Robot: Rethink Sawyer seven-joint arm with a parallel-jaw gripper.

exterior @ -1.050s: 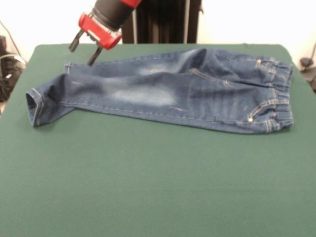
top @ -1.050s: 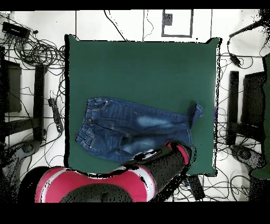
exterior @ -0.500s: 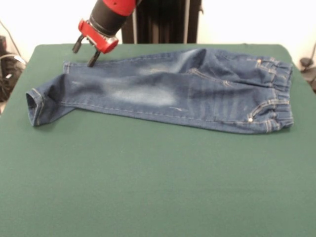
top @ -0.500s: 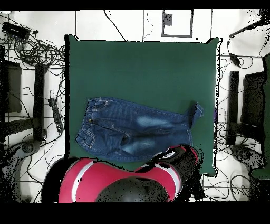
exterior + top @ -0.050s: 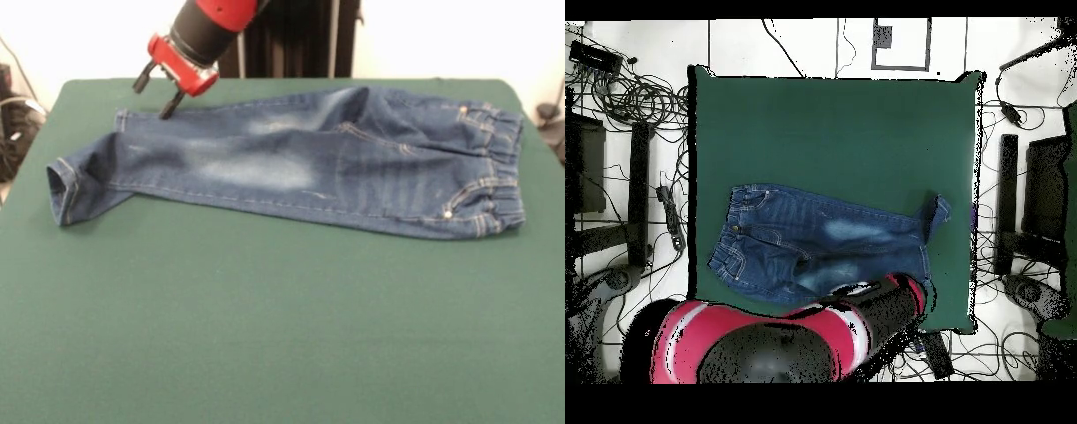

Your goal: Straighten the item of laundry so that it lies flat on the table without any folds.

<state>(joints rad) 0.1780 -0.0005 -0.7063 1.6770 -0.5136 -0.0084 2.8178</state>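
Arm reaches down at a slant from the top, gripper (image 5: 154, 91) tilted, its two dark fingers spread apart and holding nothing. One fingertip hangs right at the far leg's hem. The jeans (image 5: 300, 163) sprawl sideways across the far half of the table (image 5: 265, 336), waistband right, nearer leg's cuff curled up at left

A robotics lab: the green felt table (image 5: 835, 120) stands on a white floor, with many loose cables (image 5: 625, 95) and black equipment stands (image 5: 639, 190) around it.
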